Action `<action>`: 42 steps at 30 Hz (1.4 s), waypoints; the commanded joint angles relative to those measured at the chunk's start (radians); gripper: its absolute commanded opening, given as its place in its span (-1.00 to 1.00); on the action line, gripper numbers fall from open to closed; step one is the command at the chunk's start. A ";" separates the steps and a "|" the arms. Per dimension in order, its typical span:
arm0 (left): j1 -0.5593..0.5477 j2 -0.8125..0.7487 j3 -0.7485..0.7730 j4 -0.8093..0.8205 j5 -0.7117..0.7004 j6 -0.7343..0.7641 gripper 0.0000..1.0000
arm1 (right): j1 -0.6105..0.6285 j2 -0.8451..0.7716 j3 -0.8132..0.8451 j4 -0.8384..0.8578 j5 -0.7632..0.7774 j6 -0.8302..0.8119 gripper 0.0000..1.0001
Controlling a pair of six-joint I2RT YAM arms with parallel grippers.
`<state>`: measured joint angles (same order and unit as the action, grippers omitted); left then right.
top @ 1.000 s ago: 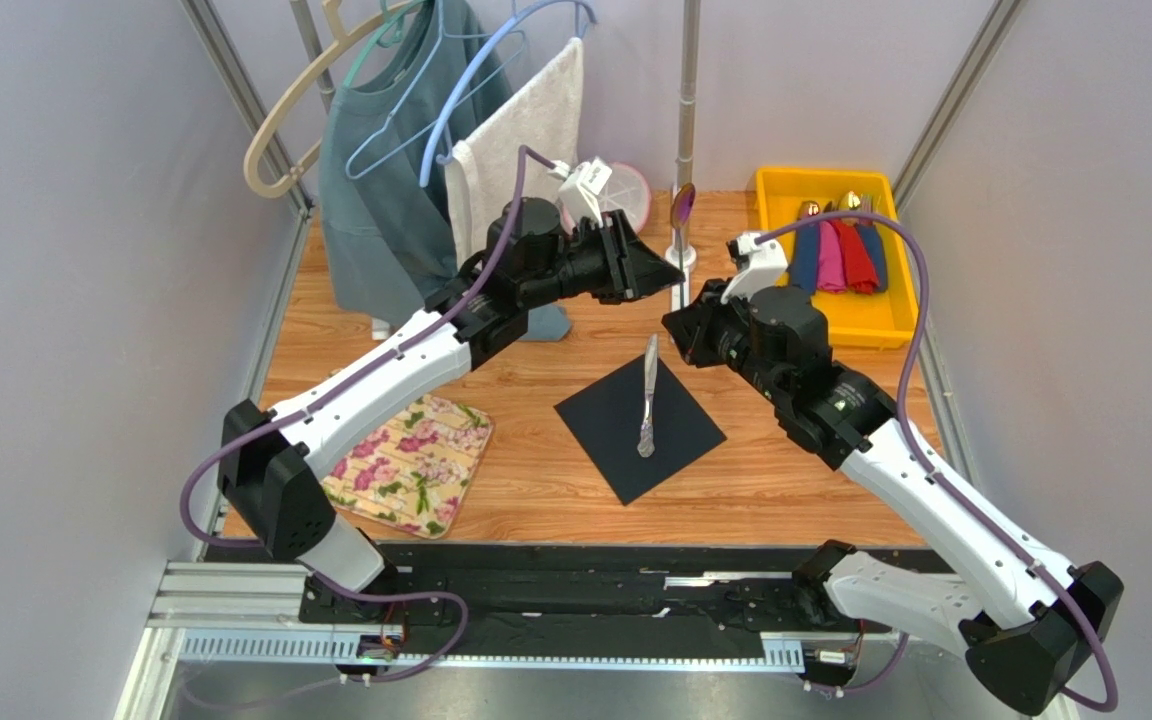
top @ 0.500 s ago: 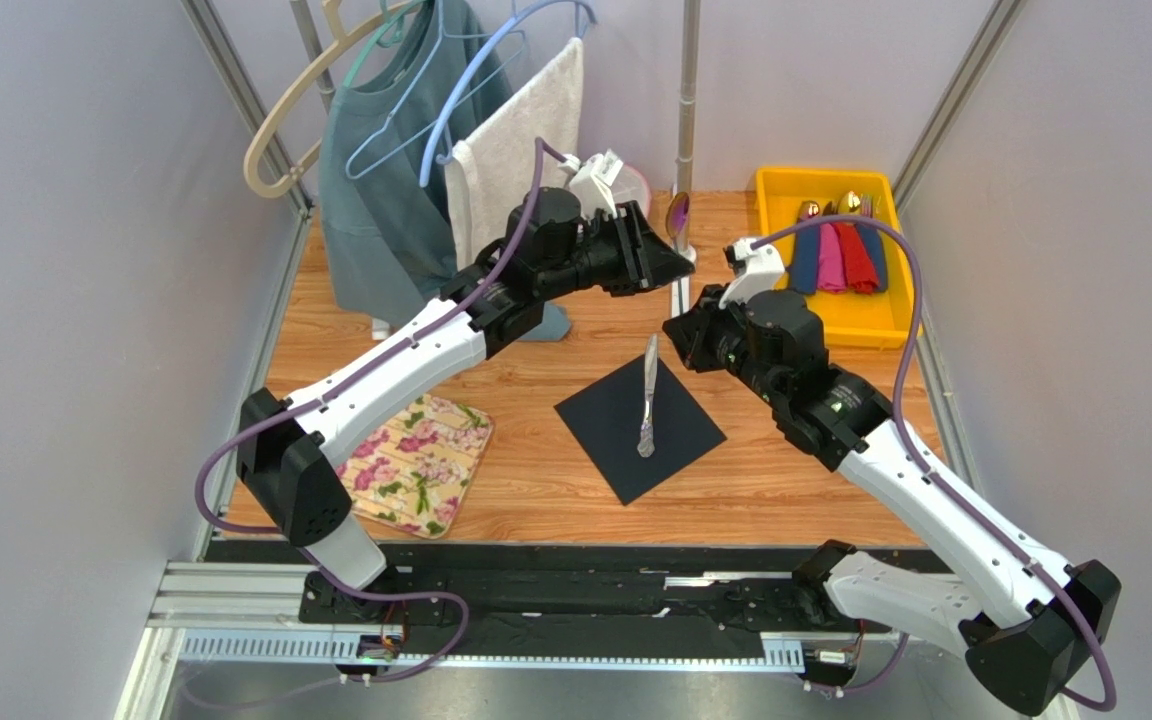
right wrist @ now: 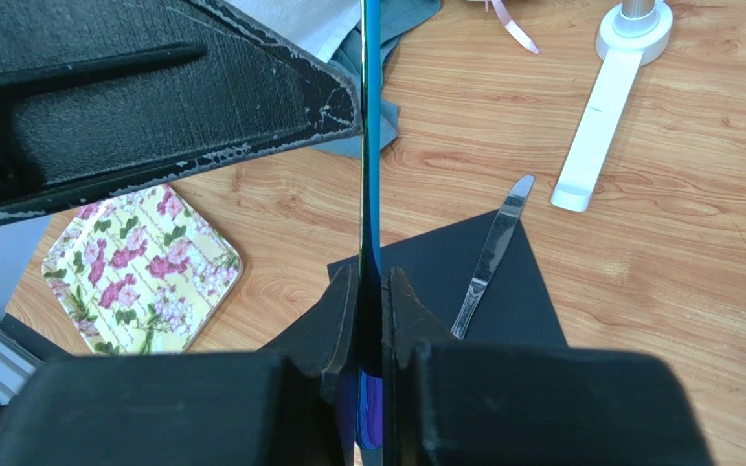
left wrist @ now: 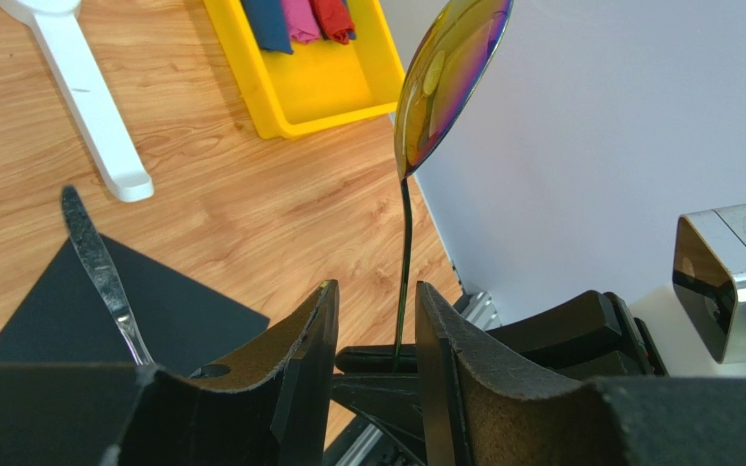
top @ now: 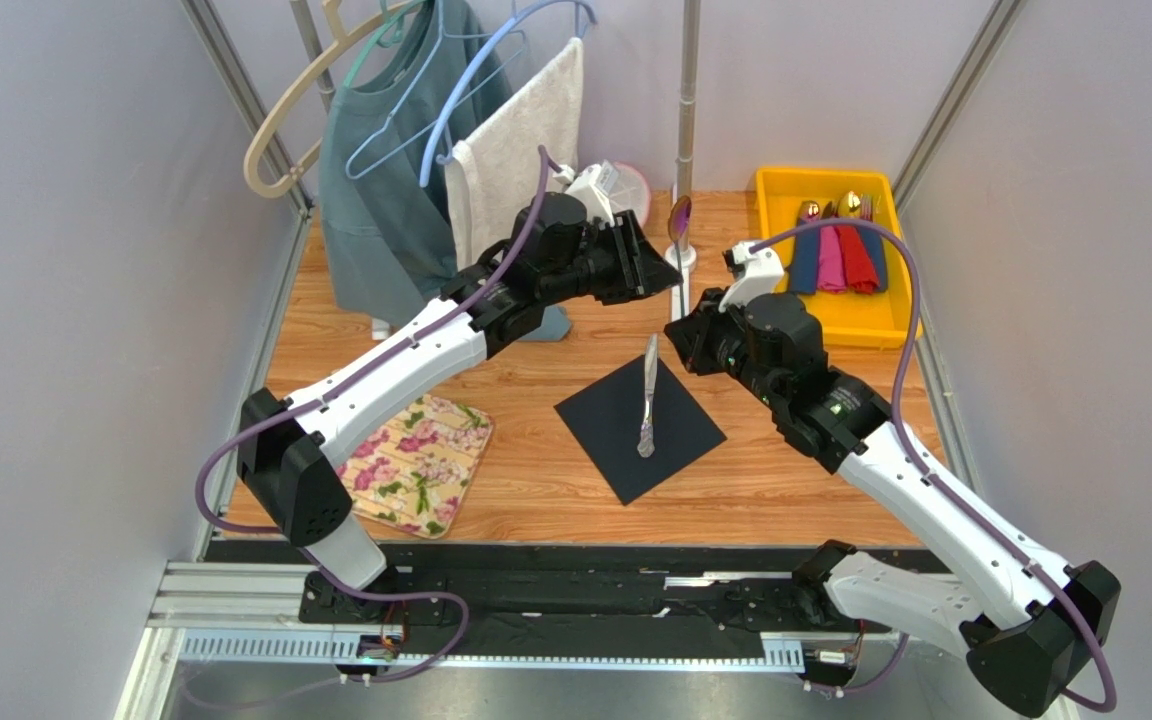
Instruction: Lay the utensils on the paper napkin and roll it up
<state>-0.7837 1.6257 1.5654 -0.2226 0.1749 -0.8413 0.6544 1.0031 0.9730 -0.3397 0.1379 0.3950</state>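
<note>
Iridescent spoon [left wrist: 450, 83] upright in right end effector [right wrist: 372, 283], left end effector [left wrist: 375, 301] alongside

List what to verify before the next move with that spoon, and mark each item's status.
1. Grip: the right gripper is shut on the handle of the spoon: ok.
2. Pose: the spoon stands upright, bowl up: ok.
3. Receiver: the left gripper is open, and the stem shows in the gap between its fingers: ok.
4. Depth: the stem is truly between the left fingers rather than beyond them: cannot tell.
5. Landing spot: the paper napkin lies flat, with bare room beside the knife: ok.
6. Progress: the spoon is on the napkin: not ok, only the knife lies there.
</note>
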 commanded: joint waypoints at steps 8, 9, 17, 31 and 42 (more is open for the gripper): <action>0.001 0.017 0.019 0.052 0.017 -0.007 -0.26 | 0.013 -0.015 0.003 0.064 -0.017 -0.013 -1.00; 0.001 0.022 0.019 0.052 0.018 -0.004 -0.30 | 0.013 -0.014 0.004 0.062 -0.020 -0.015 -1.00; 0.118 -0.085 -0.153 -0.020 0.067 0.045 0.14 | 0.011 0.072 0.023 -0.031 0.032 0.011 -1.00; 0.337 -0.516 -0.582 -0.021 0.069 0.361 0.26 | 0.091 0.477 0.170 -0.272 0.058 0.301 -0.99; 0.360 -0.523 -0.607 -0.001 0.080 0.374 0.26 | 0.106 0.701 0.228 -0.337 0.086 0.375 -0.88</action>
<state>-0.4309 1.1015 0.9615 -0.2684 0.2417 -0.4866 0.7616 1.6745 1.1477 -0.6624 0.1761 0.7231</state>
